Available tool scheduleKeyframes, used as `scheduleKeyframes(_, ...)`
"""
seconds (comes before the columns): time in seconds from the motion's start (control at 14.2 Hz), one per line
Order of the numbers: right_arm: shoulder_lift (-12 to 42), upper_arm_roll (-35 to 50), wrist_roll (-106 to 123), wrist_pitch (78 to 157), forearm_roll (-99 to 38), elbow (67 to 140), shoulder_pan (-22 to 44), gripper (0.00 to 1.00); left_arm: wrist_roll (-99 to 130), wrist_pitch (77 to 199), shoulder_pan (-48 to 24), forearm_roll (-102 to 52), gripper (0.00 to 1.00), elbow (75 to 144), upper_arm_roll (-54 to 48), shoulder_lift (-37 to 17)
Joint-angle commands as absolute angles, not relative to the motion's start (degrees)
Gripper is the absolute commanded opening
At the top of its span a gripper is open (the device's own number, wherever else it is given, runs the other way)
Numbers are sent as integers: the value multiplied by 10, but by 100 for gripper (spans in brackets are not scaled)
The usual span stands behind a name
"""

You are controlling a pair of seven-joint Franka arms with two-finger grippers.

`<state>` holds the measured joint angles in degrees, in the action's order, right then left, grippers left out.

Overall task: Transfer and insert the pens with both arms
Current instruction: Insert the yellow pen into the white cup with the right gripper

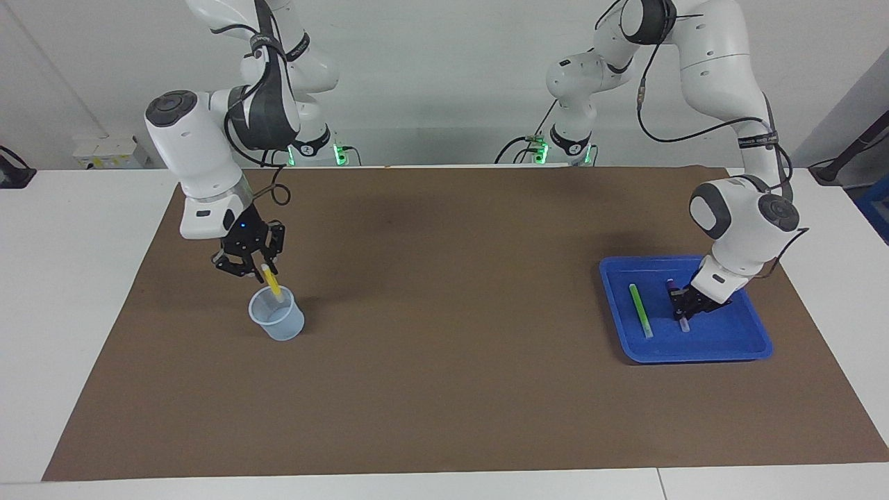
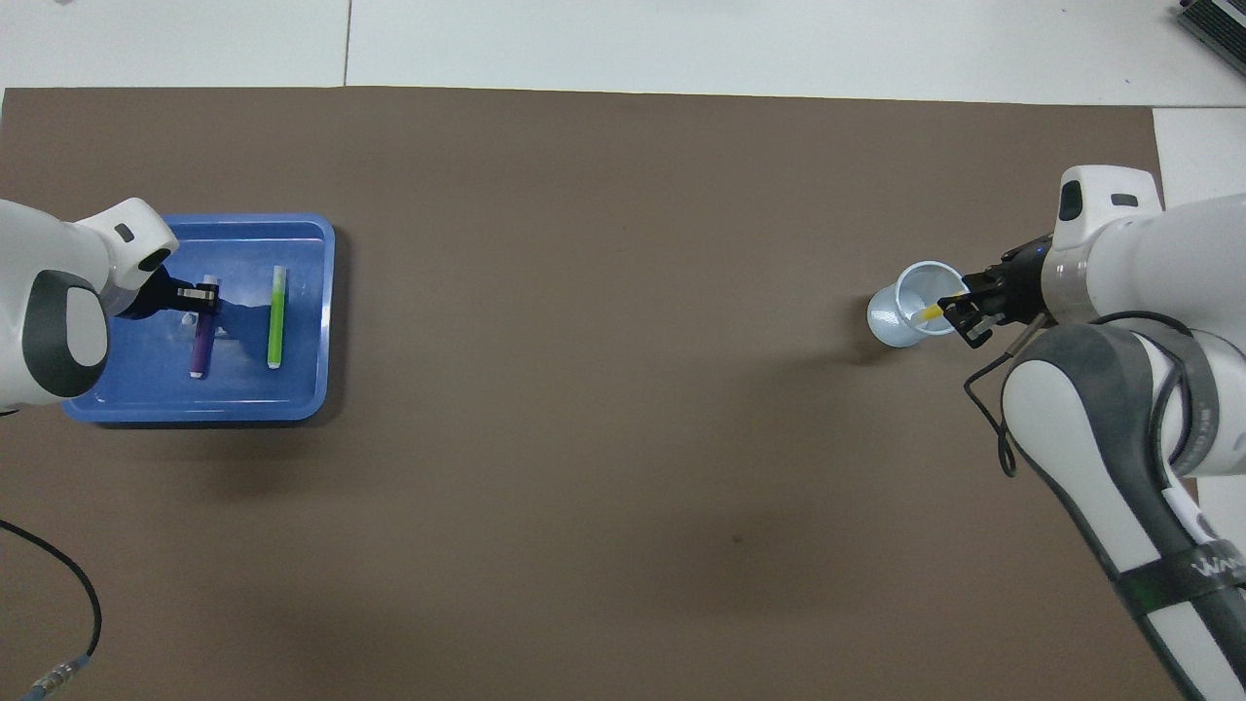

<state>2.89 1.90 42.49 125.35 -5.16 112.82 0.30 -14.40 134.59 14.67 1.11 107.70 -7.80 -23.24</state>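
The right tool hangs over the cup, the yellow pen slanting from its fingertips into the mouth; I cannot tell whether its grip has let go. The left tool is clenched on the purple pen in the blue tray, the green pen lying parallel just beside it. The bare tabletop between both tools leaves open room for a handover.

The yellow pen stands tilted, its lower end down inside a clear cup at the right arm's end of the table. The green pen and the purple pen lie flat, side by side and apart, in a blue tray at the left arm's end. Each shows a pale tip.
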Motion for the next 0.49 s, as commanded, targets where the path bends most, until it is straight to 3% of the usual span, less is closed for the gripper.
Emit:
scheduleKeyframes(0.0,26,23,427,1270,-39,1138,-9,100,-148,1354,152,15,0,1084,-76,-228)
scheduleKeyframes(0.42,26,23,437,1269,-39,1136,-9,100,-145,1303,160,-38,0,1056,-75,-229)
